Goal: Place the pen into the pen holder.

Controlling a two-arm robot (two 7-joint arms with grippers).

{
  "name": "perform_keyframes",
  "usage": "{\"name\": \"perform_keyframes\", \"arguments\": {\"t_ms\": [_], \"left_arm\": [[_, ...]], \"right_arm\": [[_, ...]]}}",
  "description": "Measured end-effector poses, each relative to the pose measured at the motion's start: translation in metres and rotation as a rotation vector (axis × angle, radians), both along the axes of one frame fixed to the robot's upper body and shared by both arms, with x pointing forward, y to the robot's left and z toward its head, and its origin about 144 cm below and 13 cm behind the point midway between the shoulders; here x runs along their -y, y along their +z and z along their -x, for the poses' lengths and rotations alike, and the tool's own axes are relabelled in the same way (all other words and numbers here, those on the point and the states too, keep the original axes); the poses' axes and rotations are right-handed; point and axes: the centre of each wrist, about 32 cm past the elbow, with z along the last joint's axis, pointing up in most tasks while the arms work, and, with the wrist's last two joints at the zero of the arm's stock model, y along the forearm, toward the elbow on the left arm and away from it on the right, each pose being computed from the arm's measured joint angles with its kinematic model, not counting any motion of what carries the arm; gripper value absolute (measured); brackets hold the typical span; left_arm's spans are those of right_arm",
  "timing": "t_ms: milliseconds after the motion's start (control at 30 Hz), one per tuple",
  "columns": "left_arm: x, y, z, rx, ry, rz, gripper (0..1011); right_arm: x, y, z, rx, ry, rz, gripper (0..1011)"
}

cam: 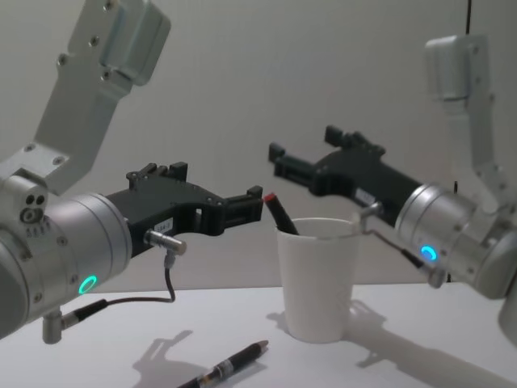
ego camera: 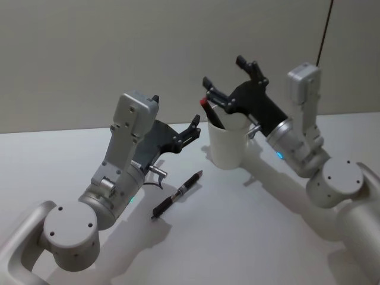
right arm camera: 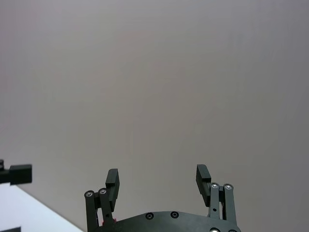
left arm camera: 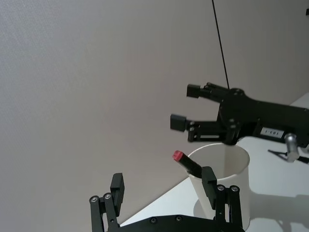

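Observation:
The pen holder (ego camera: pixel 227 145) is a white paper cup standing on the table. A black pen with a red cap (ego camera: pixel 212 113) leans inside it against the rim, and shows too in the left wrist view (left arm camera: pixel 186 162) and the chest view (cam: pixel 279 212). A second black pen (ego camera: pixel 177 195) lies flat on the table in front of the cup, between the arms. My right gripper (ego camera: pixel 224 72) hovers open just above the cup, holding nothing. My left gripper (ego camera: pixel 176 113) hangs open in the air left of the cup, also holding nothing.
The white table (ego camera: pixel 237 231) stretches out in front of the cup and toward the right. A plain grey wall (ego camera: pixel 119 47) stands right behind it. A thin black cable (ego camera: pixel 323 32) hangs down behind the right arm.

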Motion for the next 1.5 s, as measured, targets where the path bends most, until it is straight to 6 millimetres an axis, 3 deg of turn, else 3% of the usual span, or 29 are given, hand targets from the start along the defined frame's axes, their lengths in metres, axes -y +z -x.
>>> {"name": "perform_keyframes", "arguments": {"t_ms": [600, 1100, 1500], "left_arm": [[0.0, 0.0, 0.0, 0.0, 0.0, 0.0, 1001], [0.0, 0.0, 0.0, 0.0, 0.0, 0.0, 1001], [0.0, 0.0, 0.0, 0.0, 0.0, 0.0, 1001]], "right_arm": [[0.038, 0.017, 0.036, -0.05, -0.185, -0.077, 1001], [0.046, 0.015, 0.051, -0.086, -0.208, -0.072, 1001], [0.06, 0.014, 0.084, -0.163, -0.253, -0.056, 1001]]}}
